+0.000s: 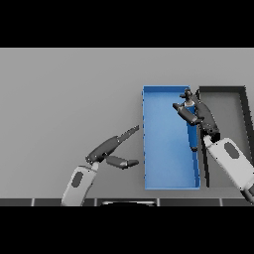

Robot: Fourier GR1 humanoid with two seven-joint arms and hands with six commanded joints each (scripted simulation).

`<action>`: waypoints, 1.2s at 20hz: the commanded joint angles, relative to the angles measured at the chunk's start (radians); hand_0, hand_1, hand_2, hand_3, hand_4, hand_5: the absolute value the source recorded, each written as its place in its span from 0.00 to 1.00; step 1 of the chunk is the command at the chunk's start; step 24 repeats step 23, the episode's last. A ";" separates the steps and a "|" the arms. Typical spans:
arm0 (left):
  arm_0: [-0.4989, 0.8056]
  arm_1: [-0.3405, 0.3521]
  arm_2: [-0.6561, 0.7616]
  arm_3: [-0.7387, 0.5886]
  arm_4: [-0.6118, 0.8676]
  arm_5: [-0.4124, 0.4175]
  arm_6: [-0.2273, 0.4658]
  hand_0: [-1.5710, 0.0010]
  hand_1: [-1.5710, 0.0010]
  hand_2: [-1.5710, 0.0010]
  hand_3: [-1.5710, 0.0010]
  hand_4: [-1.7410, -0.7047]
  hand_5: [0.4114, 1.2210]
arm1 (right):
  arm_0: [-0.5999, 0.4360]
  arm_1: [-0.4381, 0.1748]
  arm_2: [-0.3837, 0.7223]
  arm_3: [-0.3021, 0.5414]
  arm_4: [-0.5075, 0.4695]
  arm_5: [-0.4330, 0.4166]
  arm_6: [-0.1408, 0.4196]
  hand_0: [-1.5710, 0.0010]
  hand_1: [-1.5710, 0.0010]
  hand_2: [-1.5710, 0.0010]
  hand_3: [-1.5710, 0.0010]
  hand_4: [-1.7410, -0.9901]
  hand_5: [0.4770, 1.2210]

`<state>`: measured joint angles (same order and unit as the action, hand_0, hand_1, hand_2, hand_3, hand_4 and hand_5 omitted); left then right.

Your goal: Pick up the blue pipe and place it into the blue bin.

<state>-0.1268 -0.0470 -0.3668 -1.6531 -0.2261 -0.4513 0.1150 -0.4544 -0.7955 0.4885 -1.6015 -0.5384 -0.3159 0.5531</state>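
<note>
A blue bin (168, 163) is seen on the grey worktop (64, 99), its long side running from the near edge toward the far edge. Just to its right, touching or nearly touching it, a dark bin (225, 94) is set the same way.

The pipe (191, 130) is held over the right part of the blue bin, close to the wall that is shared with the dark bin. Its long axis is laid roughly parallel to the bin's long side, with one end pointed toward the far edge and the other toward the robot. Whether the near end is touching the bin floor cannot be told.

The right hand (194, 113) is reached in from the lower right, across the corner of the dark bin, and its fingers are curled round the far part of the pipe, so that the pipe is gripped there. The far end is partly hidden by the fingers.

The left hand (110, 151) is shown over bare worktop to the left of the blue bin, apart from it. Its fingers are stretched straight toward the bin's left wall, the thumb is spread below them, and nothing is held.
</note>
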 commanded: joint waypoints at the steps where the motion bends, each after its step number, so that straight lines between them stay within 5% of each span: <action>1: -0.002 0.004 0.001 0.007 -0.004 0.000 -0.006 1.00 1.00 1.00 1.00 0.83 0.02 | -0.013 -0.023 0.038 0.006 -0.013 0.023 0.025 0.76 0.78 0.78 0.87 0.69 0.89; 5: 0.005 0.002 0.002 -0.001 0.007 -0.005 0.004 1.00 1.00 1.00 1.00 0.83 0.02 | -0.067 -0.143 0.231 0.063 -0.116 0.038 0.057 0.90 0.91 0.91 0.95 0.88 0.61; 12: 0.014 -0.005 -0.009 -0.011 -0.006 0.007 0.011 1.00 1.00 1.00 1.00 0.82 0.02 | -0.221 -0.217 0.476 0.097 -0.221 0.007 0.057 0.98 0.98 0.98 0.99 0.94 0.35; 24: 0.042 0.001 -0.021 -0.031 -0.013 0.008 0.004 1.00 1.00 1.00 1.00 0.83 0.02 | -0.281 -0.233 0.534 0.105 -0.261 0.007 0.056 1.00 1.00 1.00 1.00 0.96 0.22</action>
